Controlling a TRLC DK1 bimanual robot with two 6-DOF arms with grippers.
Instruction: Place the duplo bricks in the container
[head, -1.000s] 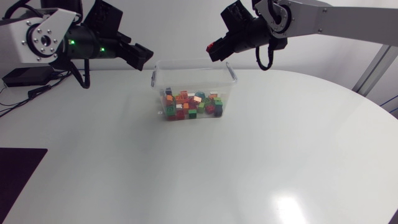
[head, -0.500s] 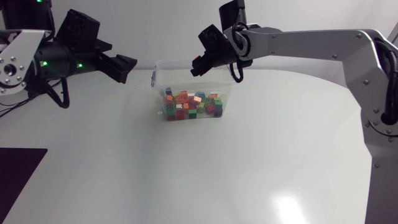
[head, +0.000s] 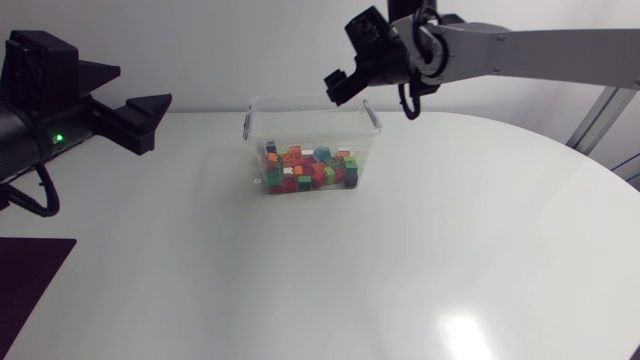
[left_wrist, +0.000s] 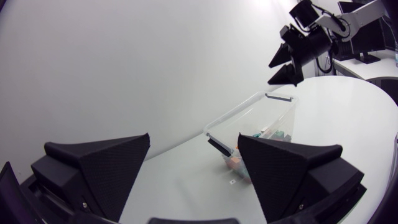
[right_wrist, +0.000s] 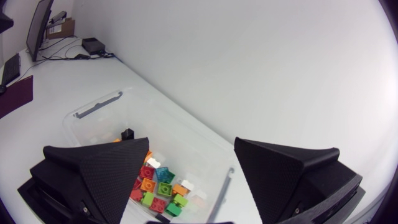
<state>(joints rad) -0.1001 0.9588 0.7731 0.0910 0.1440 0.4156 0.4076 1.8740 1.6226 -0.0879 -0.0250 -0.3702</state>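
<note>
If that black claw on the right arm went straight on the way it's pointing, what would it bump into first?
The right gripper would most likely meet the far rim or side of the clear container, straight ahead between its open fingers. It could meet the wall behind first; depth is unclear.

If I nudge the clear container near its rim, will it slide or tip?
Probably slides rather than tips: the container is wider than tall, with duplo bricks weighting its floor. The glossy table likely offers little grip. Its thin clear walls may flex.
</note>
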